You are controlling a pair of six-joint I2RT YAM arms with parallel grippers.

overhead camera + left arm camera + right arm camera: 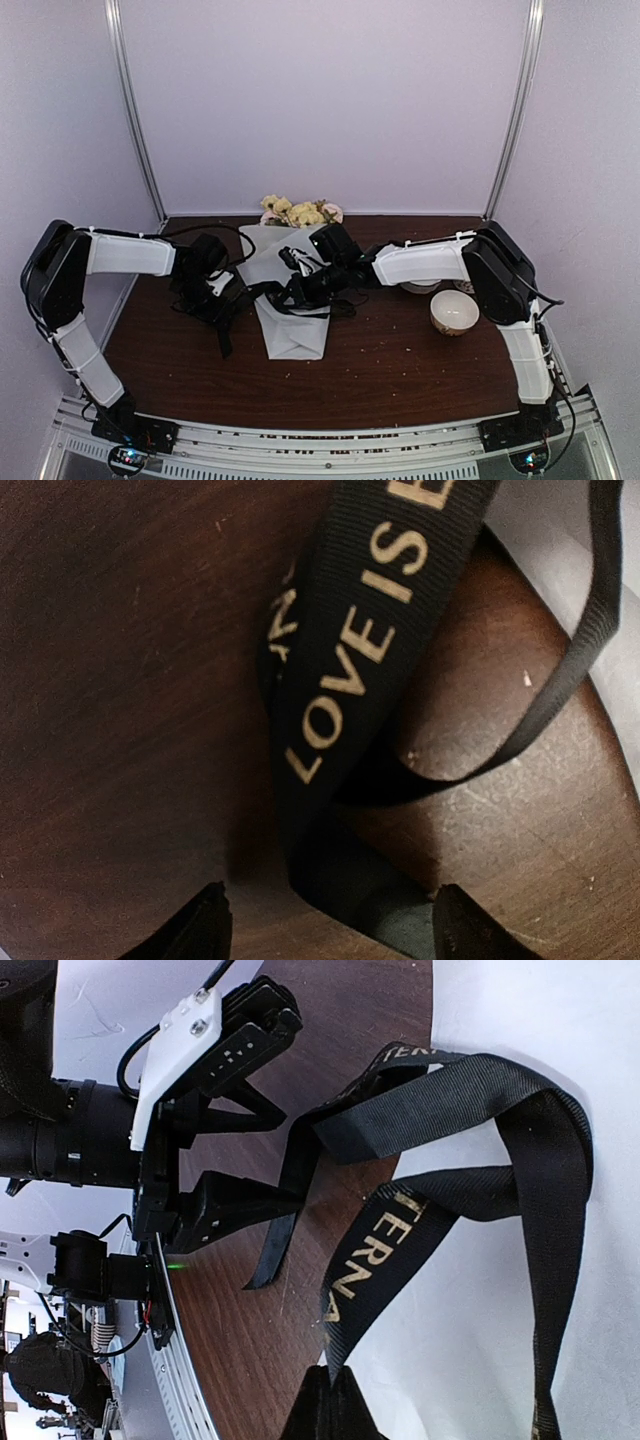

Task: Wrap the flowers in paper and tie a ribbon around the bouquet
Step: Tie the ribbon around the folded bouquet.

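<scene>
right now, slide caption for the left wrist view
Gold-lettered black ribbon lying on the dark wooden table, between the fingertips of the open left gripper.

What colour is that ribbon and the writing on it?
The ribbon is black with gold lettering; left wrist view shows it best.

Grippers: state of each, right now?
Left gripper: open, ribbon passing between its fingers.
Right gripper: shut, pinching the ribbon end.

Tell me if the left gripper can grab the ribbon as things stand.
Probably yes: the left gripper is open, the ribbon runs between its jaws on the table, and nothing covers it there.
</scene>
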